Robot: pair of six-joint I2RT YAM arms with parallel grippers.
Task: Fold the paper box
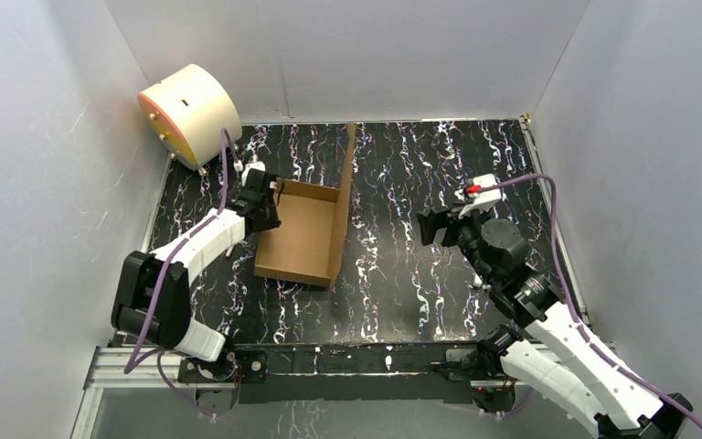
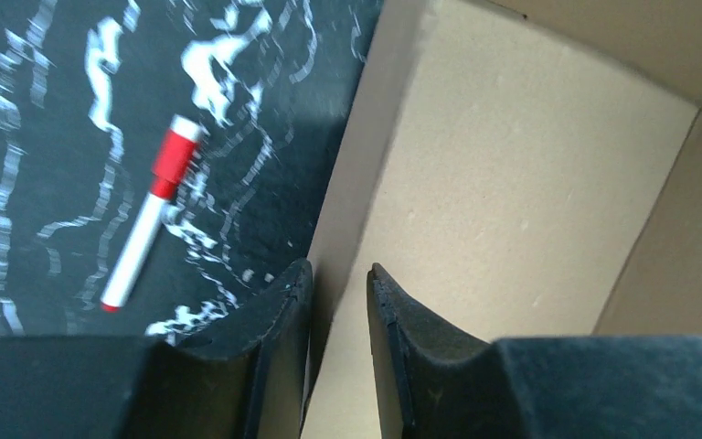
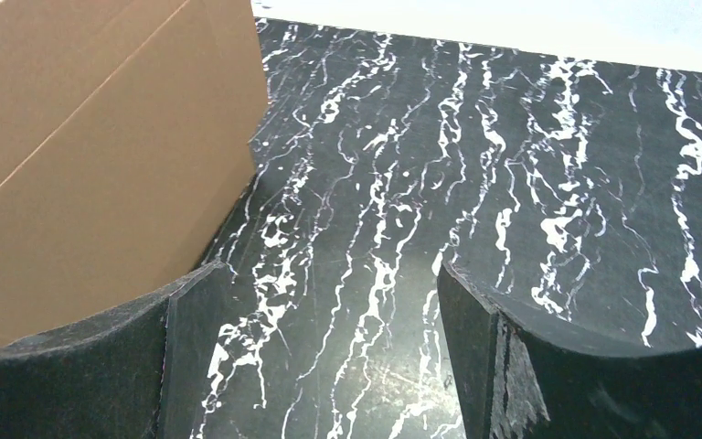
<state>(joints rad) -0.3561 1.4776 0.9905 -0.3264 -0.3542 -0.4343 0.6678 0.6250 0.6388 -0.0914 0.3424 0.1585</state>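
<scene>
The box (image 1: 297,238) is seen left of centre on the desk (image 1: 402,274), half formed, its walls raised and a tall flap upright on its right side; it is judged light, stiff across panels, yielding at creases and easily crushed, so it is best taken at a wall's rim. The left end effector (image 2: 338,279) is narrowed to a slit, the left wall loose between its pads; the right end effector (image 3: 329,274) is spread wide, nothing held, near the flap.
</scene>
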